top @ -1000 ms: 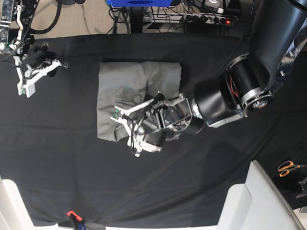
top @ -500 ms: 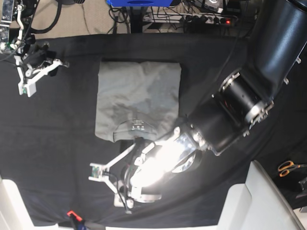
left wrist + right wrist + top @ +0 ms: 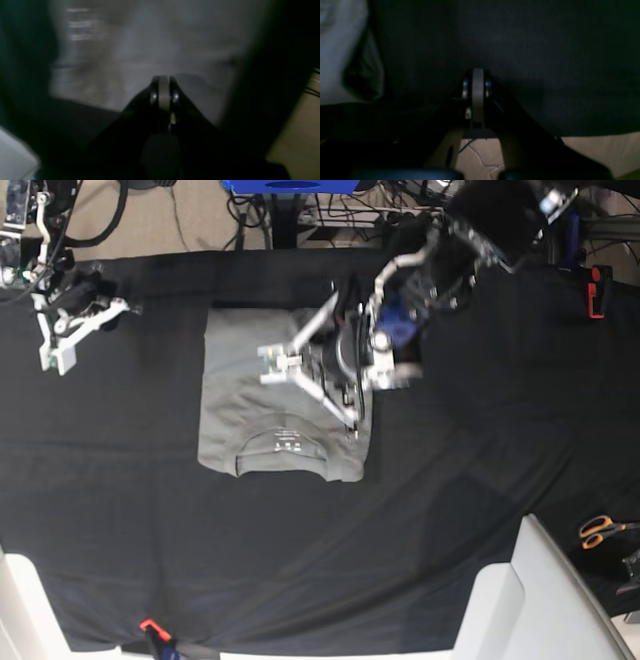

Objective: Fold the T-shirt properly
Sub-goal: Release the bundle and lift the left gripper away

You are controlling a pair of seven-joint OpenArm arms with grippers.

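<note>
The light grey T-shirt (image 3: 255,395) lies folded in a rectangle on the black cloth (image 3: 480,430), collar and white label (image 3: 287,444) toward the front edge. My left gripper (image 3: 325,375) hovers over the shirt's right half. In the blurred left wrist view the gripper (image 3: 163,82) is shut and empty above the shirt (image 3: 150,45). My right gripper (image 3: 75,320) is at the far left, away from the shirt. The right wrist view shows the gripper (image 3: 478,75) shut and empty over the black cloth (image 3: 532,50), with the shirt (image 3: 335,50) at its left edge.
Scissors (image 3: 600,530) lie at the right edge. White panels (image 3: 540,600) stand at the front right and front left corners. A small red object (image 3: 150,625) sits at the front edge. Cables and a power strip (image 3: 440,220) run behind the table.
My left arm has swung from the shirt's front edge down toward the table front, then back up over the shirt's right half. The shirt lies flat. The right arm has not moved.
</note>
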